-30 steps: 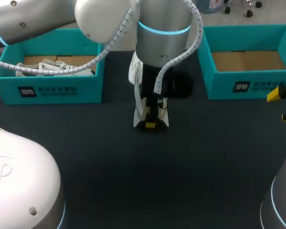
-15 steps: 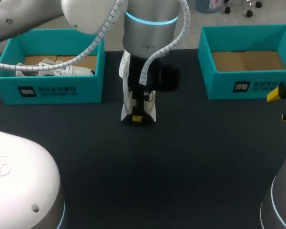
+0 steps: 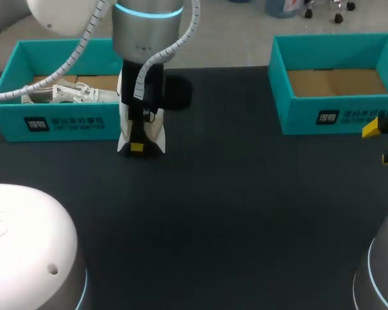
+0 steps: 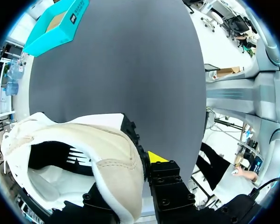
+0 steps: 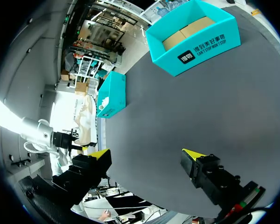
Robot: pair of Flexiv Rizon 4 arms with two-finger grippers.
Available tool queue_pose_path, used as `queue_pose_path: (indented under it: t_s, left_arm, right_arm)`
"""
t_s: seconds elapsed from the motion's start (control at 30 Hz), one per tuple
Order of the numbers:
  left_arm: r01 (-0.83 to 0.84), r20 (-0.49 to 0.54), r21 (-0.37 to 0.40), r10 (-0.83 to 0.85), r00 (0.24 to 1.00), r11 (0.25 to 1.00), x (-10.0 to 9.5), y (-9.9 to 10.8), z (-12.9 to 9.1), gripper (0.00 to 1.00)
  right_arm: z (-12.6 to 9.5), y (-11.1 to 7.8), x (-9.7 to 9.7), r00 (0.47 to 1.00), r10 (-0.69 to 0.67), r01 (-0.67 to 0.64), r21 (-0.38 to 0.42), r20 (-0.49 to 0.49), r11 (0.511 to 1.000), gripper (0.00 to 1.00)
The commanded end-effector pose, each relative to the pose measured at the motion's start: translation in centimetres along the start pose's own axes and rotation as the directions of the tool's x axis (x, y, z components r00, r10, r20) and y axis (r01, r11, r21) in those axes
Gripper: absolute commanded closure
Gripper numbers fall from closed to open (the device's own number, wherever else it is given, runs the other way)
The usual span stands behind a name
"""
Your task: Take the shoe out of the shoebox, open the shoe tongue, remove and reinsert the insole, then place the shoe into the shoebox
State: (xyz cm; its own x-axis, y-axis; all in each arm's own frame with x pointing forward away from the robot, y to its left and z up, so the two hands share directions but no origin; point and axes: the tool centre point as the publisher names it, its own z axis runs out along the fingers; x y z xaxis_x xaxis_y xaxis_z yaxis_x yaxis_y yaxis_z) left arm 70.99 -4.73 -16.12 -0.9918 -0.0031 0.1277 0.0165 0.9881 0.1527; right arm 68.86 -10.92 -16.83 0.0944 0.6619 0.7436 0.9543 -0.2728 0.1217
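A white shoe (image 3: 142,123) with black trim hangs just above the dark mat, right beside the front corner of the left teal shoebox (image 3: 64,123). My left gripper (image 3: 137,147) is shut on it. In the left wrist view the shoe (image 4: 79,149) fills the foreground, and my left gripper (image 4: 133,165) pinches its heel wall: one yellow-tipped finger (image 4: 155,157) shows outside, the other is hidden inside the shoe. A second white shoe (image 3: 68,93) lies inside the left box. My right gripper (image 3: 383,141) stands open at the right edge, holding nothing, its fingers wide apart (image 5: 145,155).
The right teal shoebox (image 3: 336,116) stands at the back right with only its cardboard floor showing, also seen ahead of my right gripper (image 5: 203,49). Bare dark mat (image 3: 233,213) spreads across the middle and front.
My left arm has carried the shoe leftward and slightly back, from the middle of the table to beside the left shoebox. The right gripper has not moved.
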Motion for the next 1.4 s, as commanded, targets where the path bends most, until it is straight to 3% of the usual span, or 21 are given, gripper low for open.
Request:
queue_pose_path:
  t_s: [0.03,0.43,0.9,1.23,1.4]
  left_arm:
    - [0.006,-0.004,0.094,-0.006,1.0,0.996,-0.6,4.8,0.5,1.0]
    - [0.059,-0.034,0.113,-0.055,0.998,0.992,-3.0,12.0,1.4,1.0]
    - [0.112,-0.05,0.058,-0.109,0.993,0.992,-5.1,17.9,2.7,1.0]
    - [0.144,-0.071,0.102,-0.137,0.988,0.984,-8.4,23.6,3.2,1.0]
    - [0.123,-0.09,0.092,-0.115,0.989,0.988,-10.6,25.2,3.3,1.0]
  right_arm:
    - [0.0,-0.2,0.0,1.0,0.001,-0.001,-0.002,0.003,1.0,0.0]
    - [0.0,-0.2,0.0,1.0,0.001,-0.001,-0.002,0.003,1.0,0.0]
    - [0.0,-0.2,0.0,1.0,0.001,-0.001,-0.002,0.003,1.0,0.0]
    - [0.0,-0.2,0.0,1.0,0.001,-0.001,-0.002,0.003,1.0,0.0]
    - [0.0,-0.2,0.0,1.0,0.001,-0.001,-0.002,0.003,1.0,0.0]
